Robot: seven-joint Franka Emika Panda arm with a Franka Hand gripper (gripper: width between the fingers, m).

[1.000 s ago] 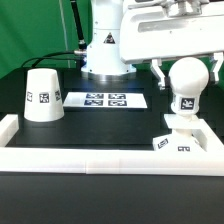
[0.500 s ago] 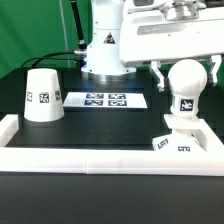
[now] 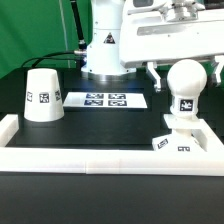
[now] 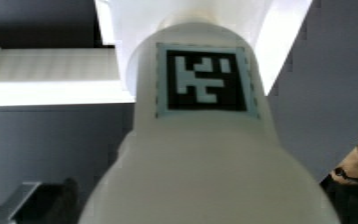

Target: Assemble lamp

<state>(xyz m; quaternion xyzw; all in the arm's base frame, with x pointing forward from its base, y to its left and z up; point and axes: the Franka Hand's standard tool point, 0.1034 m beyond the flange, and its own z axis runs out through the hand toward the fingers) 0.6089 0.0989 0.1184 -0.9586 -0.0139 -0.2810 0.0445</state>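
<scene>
Bulb (image 3: 186,85) stands upright on the square base (image 3: 180,143), at the table's (image 3: 100,128) front corner on the exterior view's right, just behind the border rail (image 3: 100,160). Shade (image 3: 42,95) sits well apart, near the exterior view's left edge. Gripper (image 3: 185,70) straddles the globe with fingers (image 3: 151,72) spread and no contact. My read: light, rigid, smooth plastic. The round globe would slip, so clamp the neck near its tag (image 4: 208,80). Can't tell if the stem is seated.

I see open desk (image 3: 108,128) between shade (image 3: 42,95) and bulb (image 3: 186,85), bar the flat marker board (image 3: 105,100); the rail (image 3: 100,158) walls the near edge.
</scene>
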